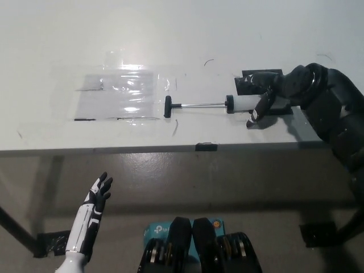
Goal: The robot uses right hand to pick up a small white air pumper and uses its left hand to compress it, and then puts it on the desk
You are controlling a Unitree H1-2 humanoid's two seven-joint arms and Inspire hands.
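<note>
Fingers [257, 108] of the black right hand [284, 88] are seen held open astride the white barrel of the air pumper [227, 104], one tip reaching the tabletop [182, 34] just in front of the barrel. The barrel is not yet clamped, though part of it is hidden under the hand. The air pumper lies flat on the tabletop, its barrel end over a black mat [253, 82], its thin rod and black T-handle [168, 106] drawn out away from the hand, toward a clear plastic sheet [116, 94]. The round, smooth barrel could be rolled or pushed away from the fingers if they are closed off-centre. The long extended rod could tip the pumper downward once lifted. The white left hand [98, 196] is held with fingers spread, in front of the tabletop edge, far from the air pumper.
</note>
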